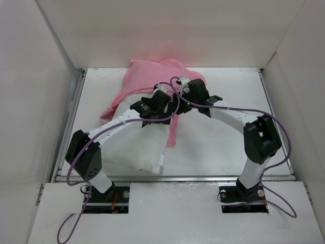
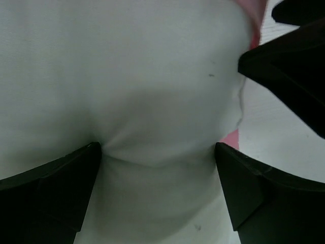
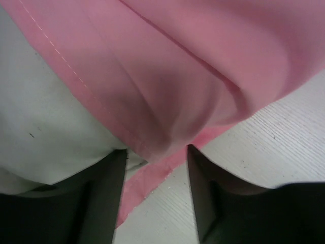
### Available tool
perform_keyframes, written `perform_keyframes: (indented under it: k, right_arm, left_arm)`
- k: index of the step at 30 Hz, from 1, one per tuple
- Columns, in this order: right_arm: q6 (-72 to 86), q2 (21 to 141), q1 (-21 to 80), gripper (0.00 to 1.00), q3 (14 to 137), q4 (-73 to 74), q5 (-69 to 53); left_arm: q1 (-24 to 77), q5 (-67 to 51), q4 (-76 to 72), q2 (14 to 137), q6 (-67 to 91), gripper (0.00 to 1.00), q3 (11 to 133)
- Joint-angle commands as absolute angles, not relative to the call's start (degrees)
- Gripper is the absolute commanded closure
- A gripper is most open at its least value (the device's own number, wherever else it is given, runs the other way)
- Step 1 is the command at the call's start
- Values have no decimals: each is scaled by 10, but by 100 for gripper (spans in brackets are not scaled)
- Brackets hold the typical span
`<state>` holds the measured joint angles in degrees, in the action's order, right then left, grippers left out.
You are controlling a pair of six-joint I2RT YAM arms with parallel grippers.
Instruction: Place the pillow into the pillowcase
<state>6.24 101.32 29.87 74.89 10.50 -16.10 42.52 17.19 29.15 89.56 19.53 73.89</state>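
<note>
The white pillow lies from the table's middle toward the front left, its far end under the pink pillowcase. My left gripper presses into the pillow. Its fingers stand wide apart with a bulge of white fabric between them. My right gripper sits at the pillowcase's right edge. In the right wrist view its jaws are partly apart and straddle a fold of the pink hem, with the pillow at left. A pink strip lies on the table below.
White walls enclose the table on the left, back and right. A loose pink flap hangs over the pillow's right side. Purple cables loop above both arms, and the two wrists are close together.
</note>
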Motion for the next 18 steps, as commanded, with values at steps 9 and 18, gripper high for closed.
perform_keyframes:
  k: [9,18]
  right_arm:
    - [87,991,306,100,772,35,-58]
    - [46,956,300,100,771,50,-115]
  left_arm:
    - [425,263,314,951,231,95,797]
    - [407,241,235,925,213,100,792]
